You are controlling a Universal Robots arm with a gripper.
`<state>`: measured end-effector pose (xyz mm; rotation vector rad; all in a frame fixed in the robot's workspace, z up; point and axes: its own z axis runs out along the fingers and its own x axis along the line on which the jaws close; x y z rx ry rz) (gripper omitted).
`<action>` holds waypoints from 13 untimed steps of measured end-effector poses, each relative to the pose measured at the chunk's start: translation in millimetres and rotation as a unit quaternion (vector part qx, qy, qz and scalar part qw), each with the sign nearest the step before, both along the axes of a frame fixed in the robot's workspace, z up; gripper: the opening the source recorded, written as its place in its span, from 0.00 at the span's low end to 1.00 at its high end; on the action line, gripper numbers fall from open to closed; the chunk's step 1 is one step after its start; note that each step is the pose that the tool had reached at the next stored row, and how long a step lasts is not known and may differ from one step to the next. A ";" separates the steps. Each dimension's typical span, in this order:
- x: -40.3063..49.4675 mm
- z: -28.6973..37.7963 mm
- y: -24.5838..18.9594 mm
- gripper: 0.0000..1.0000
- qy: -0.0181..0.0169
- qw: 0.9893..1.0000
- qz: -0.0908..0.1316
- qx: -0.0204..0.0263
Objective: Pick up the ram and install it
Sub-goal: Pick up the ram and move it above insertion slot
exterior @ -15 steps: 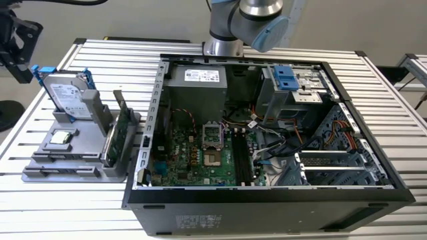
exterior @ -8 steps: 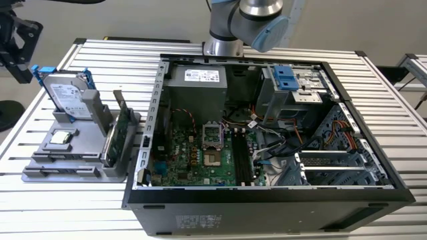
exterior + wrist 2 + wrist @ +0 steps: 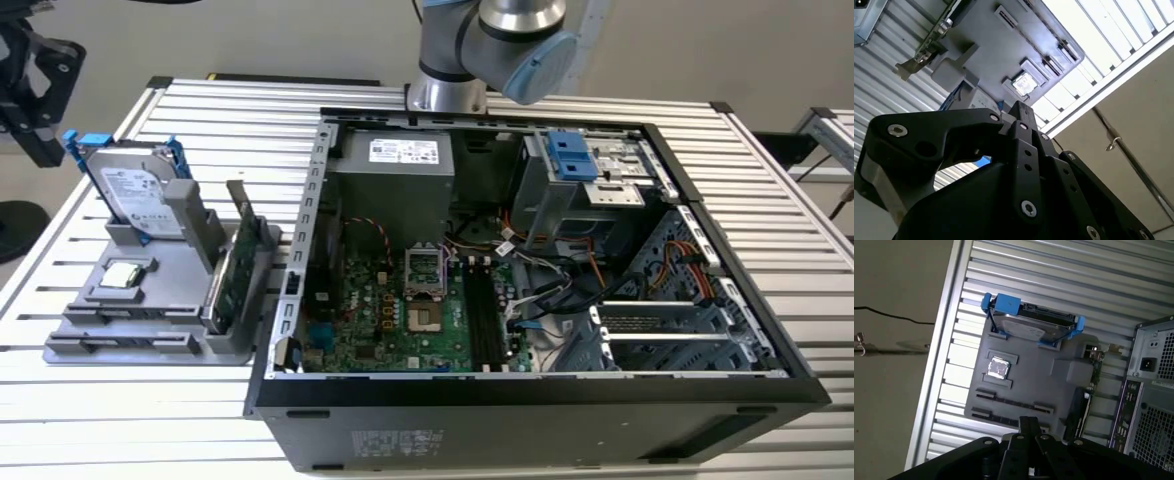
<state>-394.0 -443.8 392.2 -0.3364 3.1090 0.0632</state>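
Gripper [image 3: 1029, 422], fingers pressed together, hangs above the grey holder [image 3: 60, 350] at the exterior view's left. Rightward, inside the open computer case [image 3: 534, 420], a dark stick, seemingly the ram [image 3: 477, 315], sits in a motherboard slot, well apart from the gripper.

**Parts fixture on the slatted table, seen past the gripper [image 3: 1029, 427].**
A grey fixture [image 3: 1029, 385] lies on the slatted metal table [image 3: 1054, 270]. A silver hard drive [image 3: 1029, 329] in blue rails [image 3: 1005, 304] stands on edge along one side. A square processor chip [image 3: 998, 368] sits in a recess between the drive and two long narrow slots [image 3: 1014, 402]. A green circuit card [image 3: 1096, 374] stands on the side nearest the computer case [image 3: 1154, 390].
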 end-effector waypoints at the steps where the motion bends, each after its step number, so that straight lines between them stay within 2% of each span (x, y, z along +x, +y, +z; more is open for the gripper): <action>1: 0.0 0.1 0.0 0.00 0.000 1.000 0.004 0.000; 7: 0.0 0.0 0.0 0.00 0.000 1.000 0.029 -0.001; 13: 0.0 0.0 0.0 0.00 0.000 0.998 0.061 -0.002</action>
